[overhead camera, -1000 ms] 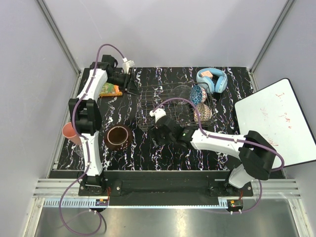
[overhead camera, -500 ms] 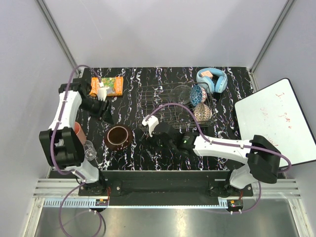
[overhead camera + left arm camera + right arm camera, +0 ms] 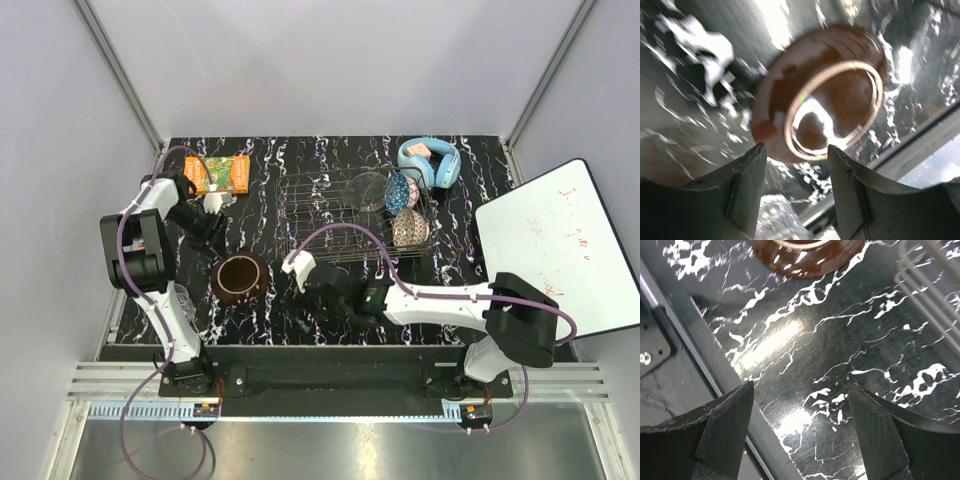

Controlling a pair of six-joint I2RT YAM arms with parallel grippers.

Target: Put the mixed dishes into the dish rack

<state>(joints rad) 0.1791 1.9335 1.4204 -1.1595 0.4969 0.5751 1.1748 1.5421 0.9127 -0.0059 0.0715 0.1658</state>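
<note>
Plate (image 3: 240, 279) lies flat on the table (image 3: 300, 160), toward the front-left, just off the rack's (image 3: 330, 200) near-left corner and not touching it. Clear bowl (image 3: 368, 190), blue bowl (image 3: 402, 190) and beige bowl (image 3: 410, 228) sit at the right end of the rack.

Left gripper (image 3: 796, 150): jaws apart, nothing between them, above the plate on its far-left side. Its wrist view is blurred but shows the upside-down plate's raised foot ring. Right gripper (image 3: 801, 387): jaws wide apart, empty, over bare table near the front edge, with the plate just off to its left.

Handling, as a judgement:
- The plate looks like glazed ceramic: rigid, fairly heavy for a two-finger pinch, glossy and so slippery. It would chip if dropped or knocked on the wires.
- Lying flat, it offers no gap underneath. The only hold is the upstanding foot ring, one finger inside and one outside, pinched firmly.
- Held at one edge it will hang and swing, so lift slowly and slot it upright between the wires.
</note>
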